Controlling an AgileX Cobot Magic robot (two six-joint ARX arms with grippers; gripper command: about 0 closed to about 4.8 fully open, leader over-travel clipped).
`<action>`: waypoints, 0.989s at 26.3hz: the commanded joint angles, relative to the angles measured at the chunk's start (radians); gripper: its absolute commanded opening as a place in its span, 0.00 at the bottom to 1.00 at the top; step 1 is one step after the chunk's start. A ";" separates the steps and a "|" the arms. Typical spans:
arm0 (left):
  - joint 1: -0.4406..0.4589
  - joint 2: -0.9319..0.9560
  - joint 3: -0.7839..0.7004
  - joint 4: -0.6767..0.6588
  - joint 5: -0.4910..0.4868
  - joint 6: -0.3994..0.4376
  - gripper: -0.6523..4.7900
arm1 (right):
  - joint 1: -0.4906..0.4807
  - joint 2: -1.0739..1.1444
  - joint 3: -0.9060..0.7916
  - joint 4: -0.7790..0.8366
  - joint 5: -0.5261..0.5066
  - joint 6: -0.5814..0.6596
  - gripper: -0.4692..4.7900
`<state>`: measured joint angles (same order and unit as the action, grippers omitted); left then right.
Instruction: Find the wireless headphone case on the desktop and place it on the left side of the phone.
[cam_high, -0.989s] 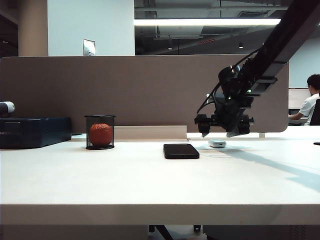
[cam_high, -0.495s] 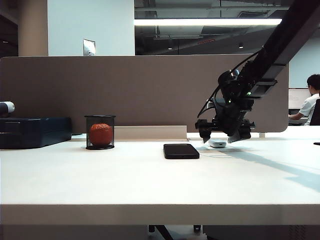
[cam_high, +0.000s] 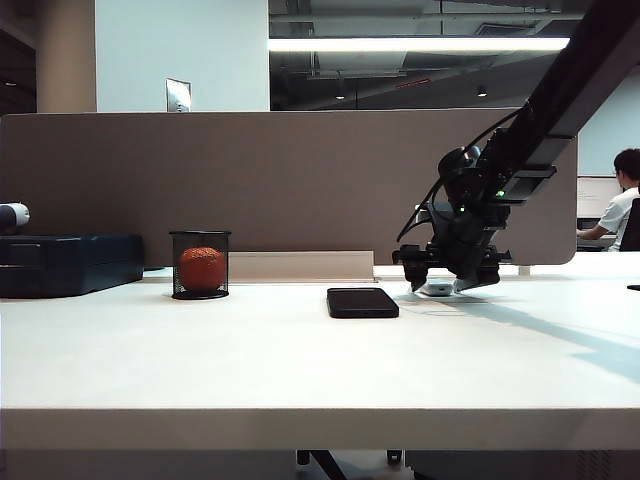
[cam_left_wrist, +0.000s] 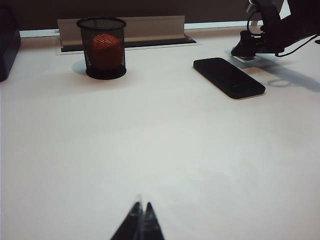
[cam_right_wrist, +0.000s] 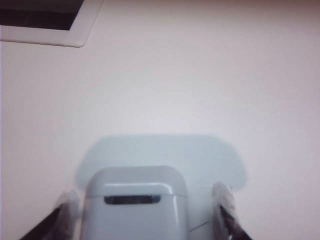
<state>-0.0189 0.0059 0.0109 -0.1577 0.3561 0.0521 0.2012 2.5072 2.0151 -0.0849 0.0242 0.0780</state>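
Behind the white desktop (cam_high: 300, 370) we see a grey-brown divider panel (cam_high: 250, 180) and an office ceiling light. At far left sits a dark blue box (cam_high: 70, 262), then a black mesh cup (cam_high: 200, 265) holding an orange-red ball (cam_high: 201, 268). At centre the black phone (cam_high: 362, 302) lies flat. Low in its own wrist view, our left gripper (cam_left_wrist: 140, 222) shows only two tips pressed together, well apart from everything, parked out of the way. Right of the phone, our right gripper (cam_right_wrist: 145, 210) is down at the desktop, its jaws apart with one finger (cam_right_wrist: 223, 200) on each side of the wireless headphone case (cam_right_wrist: 135, 200); a gap shows on one side, so we judge the grasp not yet made.
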 joint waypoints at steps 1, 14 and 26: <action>-0.001 0.001 0.003 0.003 0.008 0.000 0.11 | -0.006 0.014 0.000 -0.038 -0.004 0.008 0.78; -0.001 0.001 0.003 0.003 0.007 0.000 0.11 | -0.006 0.018 0.000 -0.072 0.003 -0.003 0.56; -0.001 0.001 0.003 0.003 0.007 0.000 0.11 | -0.006 0.014 0.000 -0.077 0.003 -0.003 0.46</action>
<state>-0.0189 0.0059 0.0109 -0.1577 0.3561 0.0521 0.1936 2.5145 2.0216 -0.0948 0.0338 0.0723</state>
